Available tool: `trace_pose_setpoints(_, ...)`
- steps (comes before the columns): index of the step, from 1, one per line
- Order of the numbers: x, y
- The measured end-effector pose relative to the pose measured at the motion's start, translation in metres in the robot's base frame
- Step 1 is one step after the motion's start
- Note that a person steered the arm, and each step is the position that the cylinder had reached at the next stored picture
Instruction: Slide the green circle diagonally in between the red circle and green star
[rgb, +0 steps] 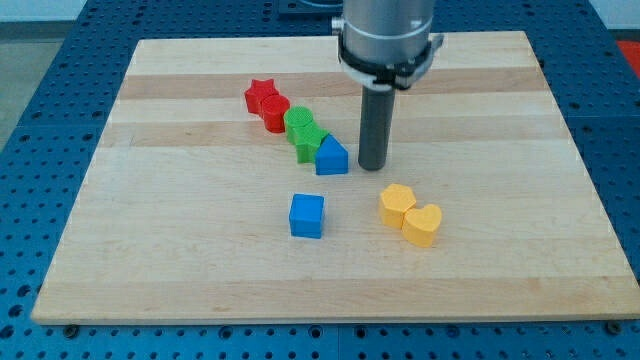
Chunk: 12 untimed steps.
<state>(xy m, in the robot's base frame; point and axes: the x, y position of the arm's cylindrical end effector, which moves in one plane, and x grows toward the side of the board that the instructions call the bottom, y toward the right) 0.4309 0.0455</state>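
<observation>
The green circle (298, 121) sits in a diagonal row, touching the red circle (275, 112) on its upper left and the green star (310, 142) on its lower right. A red star (261, 95) heads the row at the upper left and a blue triangle (331, 156) ends it at the lower right. My tip (373, 164) rests on the board just to the right of the blue triangle, a small gap apart from it.
A blue cube (307, 215) lies below the row. A yellow hexagon (397, 204) and a yellow heart (422, 224) touch each other at the lower right. The wooden board (150, 250) is edged by a blue perforated table.
</observation>
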Motion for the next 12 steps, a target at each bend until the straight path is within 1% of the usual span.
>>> trace_pose_setpoints(1,-0.001,-0.018)
trace_pose_setpoints(2,0.016,-0.043)
trace_pose_setpoints(3,0.020,-0.072)
trace_pose_setpoints(4,0.020,-0.067)
trace_pose_setpoints(5,0.020,-0.028)
trace_pose_setpoints(6,0.009,0.008)
trace_pose_setpoints(7,-0.026,0.004)
trace_pose_setpoints(8,-0.047,-0.015)
trace_pose_setpoints(10,-0.047,-0.059)
trace_pose_setpoints(11,-0.047,-0.067)
trace_pose_setpoints(12,-0.048,-0.062)
